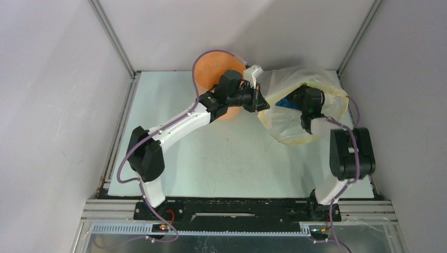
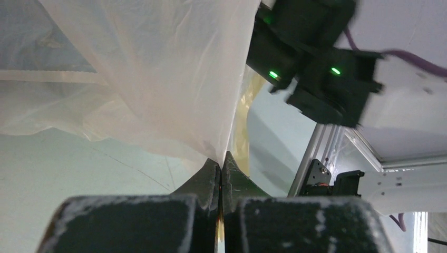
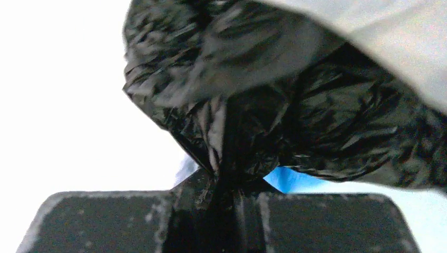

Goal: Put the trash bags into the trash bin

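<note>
Black trash bag (image 3: pixel 295 105) sits inside the yellowish bag (image 1: pixel 287 129), just right of the orange bin (image 1: pixel 208 71), pinched in the right gripper (image 3: pixel 226 182); the left gripper (image 2: pixel 220 168) clamps the yellowish bag's edge.

Trash bin (image 1: pixel 210 68) plain orange; trash bag (image 3: pixel 295 116) glossy black, crinkled, with grey glints; plastic bag (image 1: pixel 295 132) translucent pale yellow, milky cream in the left wrist view, bright blue patch (image 3: pixel 287 182) by the black. Counter (image 1: pixel 237 158) pale mint-white, walls (image 1: pixel 52 105) light grey. Left arm (image 1: pixel 179 126) and right arm (image 1: pixel 329 190) white with black joints, left pincer (image 2: pixel 221 176) and right pincer (image 3: pixel 226 184) black with whitish scuffs, cable (image 2: pixel 411 55) purple, small lights (image 2: pixel 273 75) green.
</note>
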`<state>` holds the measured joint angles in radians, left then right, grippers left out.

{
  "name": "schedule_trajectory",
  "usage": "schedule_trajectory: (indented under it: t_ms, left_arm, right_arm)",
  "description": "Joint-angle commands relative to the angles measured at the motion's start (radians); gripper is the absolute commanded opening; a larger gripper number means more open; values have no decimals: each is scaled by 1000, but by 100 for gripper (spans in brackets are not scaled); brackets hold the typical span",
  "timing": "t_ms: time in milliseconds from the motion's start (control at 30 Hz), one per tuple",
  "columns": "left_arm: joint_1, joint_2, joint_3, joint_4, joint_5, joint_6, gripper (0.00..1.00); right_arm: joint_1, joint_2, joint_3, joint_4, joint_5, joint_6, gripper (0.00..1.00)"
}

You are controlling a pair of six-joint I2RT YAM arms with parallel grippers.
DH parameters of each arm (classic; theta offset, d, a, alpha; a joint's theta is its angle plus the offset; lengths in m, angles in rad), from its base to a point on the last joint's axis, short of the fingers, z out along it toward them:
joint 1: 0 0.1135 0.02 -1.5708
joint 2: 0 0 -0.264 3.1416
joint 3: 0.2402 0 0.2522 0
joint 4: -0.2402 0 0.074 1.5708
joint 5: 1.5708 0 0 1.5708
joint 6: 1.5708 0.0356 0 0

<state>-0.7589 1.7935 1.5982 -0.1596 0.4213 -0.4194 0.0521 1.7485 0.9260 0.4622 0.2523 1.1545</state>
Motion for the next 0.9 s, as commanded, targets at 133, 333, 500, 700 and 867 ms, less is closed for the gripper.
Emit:
schedule_trajectory:
  t_ms: [133,333,500,700,867]
  left_arm:
    - [10,-29,-17,31,-39,-32,0]
    - [11,-36,-70,73,-42,-57,0]
    - [16,-33,-110,88,-51,-64,0]
    - [22,12,-132,92,-79,-56,0]
    - [21,81,-111,96,-92,-52,0]
  right_arm:
    - [94,-430,-209,-77,-150,-4,10]
    - [135,-686,-261,-229,-301,-67,8]
    - [147,-928,-268,-396,-333,-139,4]
    - [147,-1120,-221,-572,-451,-201,3]
    - [168,-1148,-68,-718,-608,-258,0]
